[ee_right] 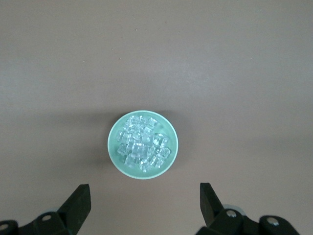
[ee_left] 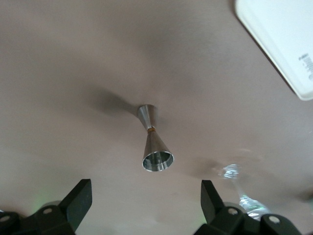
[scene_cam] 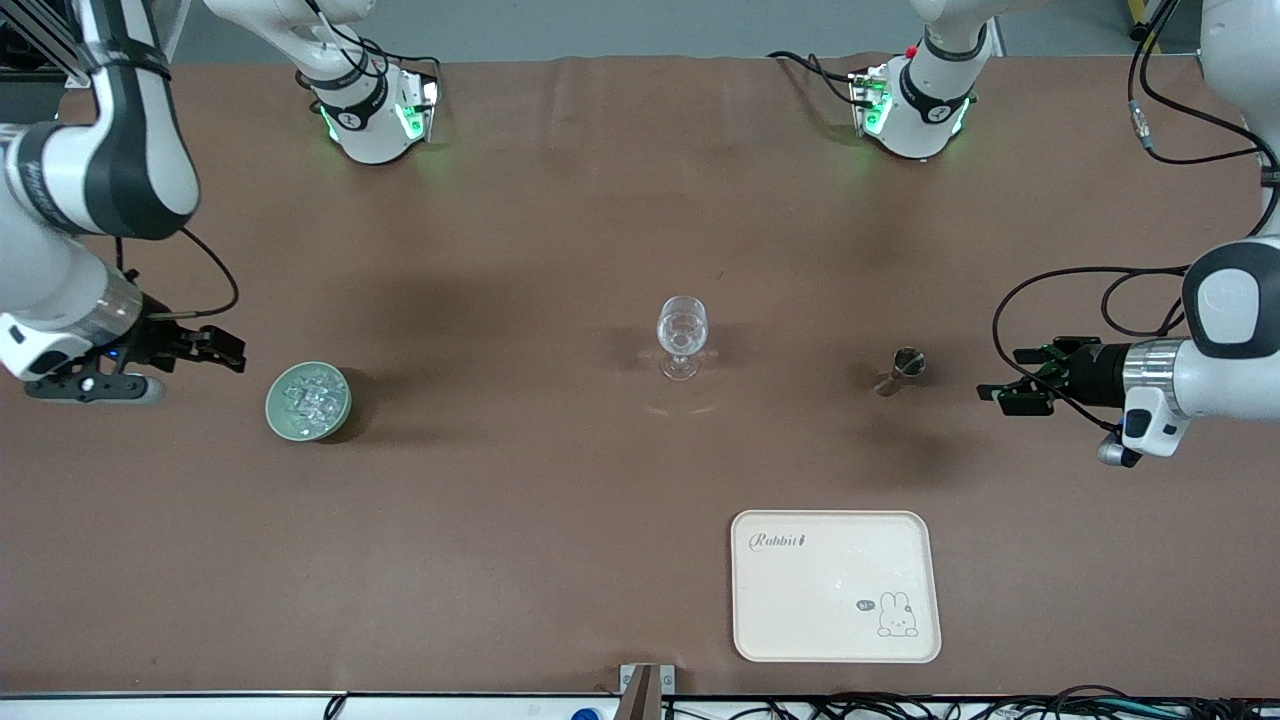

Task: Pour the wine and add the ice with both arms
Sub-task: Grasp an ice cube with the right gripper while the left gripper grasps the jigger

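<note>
A clear stemmed glass (scene_cam: 682, 335) stands upright at the table's middle. A steel jigger (scene_cam: 898, 371) stands beside it toward the left arm's end, and shows in the left wrist view (ee_left: 154, 142). A pale green bowl (scene_cam: 308, 401) holds several ice cubes (ee_right: 143, 144) toward the right arm's end. My left gripper (scene_cam: 1000, 390) is open and empty, beside the jigger and apart from it. My right gripper (scene_cam: 232, 352) is open and empty, beside the bowl (ee_right: 143, 169) and apart from it.
A cream tray (scene_cam: 836, 585) with a rabbit drawing lies nearer the front camera than the jigger; its corner shows in the left wrist view (ee_left: 281, 41). Both arm bases stand at the table's top edge. Cables hang by the left arm.
</note>
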Tool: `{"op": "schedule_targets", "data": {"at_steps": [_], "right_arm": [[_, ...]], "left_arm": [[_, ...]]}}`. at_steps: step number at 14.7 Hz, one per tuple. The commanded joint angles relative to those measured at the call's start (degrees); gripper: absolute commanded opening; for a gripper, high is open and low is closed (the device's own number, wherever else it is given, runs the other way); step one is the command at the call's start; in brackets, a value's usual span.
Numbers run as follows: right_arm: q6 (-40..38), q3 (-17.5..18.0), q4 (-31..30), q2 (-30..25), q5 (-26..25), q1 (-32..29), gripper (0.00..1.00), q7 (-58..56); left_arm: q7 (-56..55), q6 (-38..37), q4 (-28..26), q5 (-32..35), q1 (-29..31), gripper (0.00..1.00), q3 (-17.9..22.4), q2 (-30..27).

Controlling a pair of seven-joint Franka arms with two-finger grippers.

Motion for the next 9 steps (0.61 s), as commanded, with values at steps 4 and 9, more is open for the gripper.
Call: {"op": "schedule_targets", "data": {"at_steps": [4,9], "right_arm": [[10.3,0.2,-7.6,2.4,0.3,0.0,0.97,0.7],[15.4,0.3,-7.4,9.5,0.8,0.2,0.97,0.7]], "left_arm": [[-6.0,0.9,-3.3,-11.3,3.2,0.94,-0.3,5.0],[-8.9,0.9,-3.3,-18.4,4.7,0.91,-0.3,10.7]]}}
